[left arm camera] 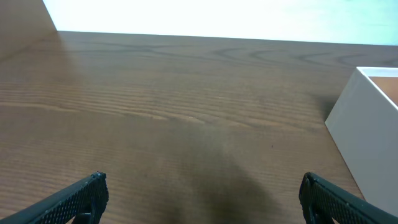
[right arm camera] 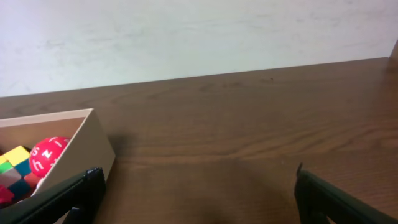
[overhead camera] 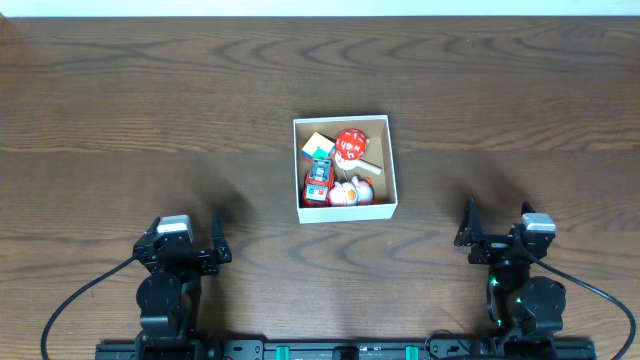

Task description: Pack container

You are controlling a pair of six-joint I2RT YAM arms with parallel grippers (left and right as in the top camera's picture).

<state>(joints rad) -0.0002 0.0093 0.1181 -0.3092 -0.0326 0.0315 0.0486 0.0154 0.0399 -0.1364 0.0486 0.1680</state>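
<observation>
While left gripper (left arm camera: 203, 186) and right gripper (right arm camera: 196, 180) gape empty at frame bottom | container (overhead camera: 345, 211), centre: light cardboard, walls probably flex, toys (overhead camera: 350, 145) loose | pinch a wall's rim squarely.

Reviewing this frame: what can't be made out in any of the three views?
- Overhead: the toys inside the container are too small to identify, apart from a red ball.
- Left wrist: the container's contents are hidden behind its white wall; the right edge cuts it off.
- Right wrist: the left edge cuts off the container, so only some toys show.
</observation>
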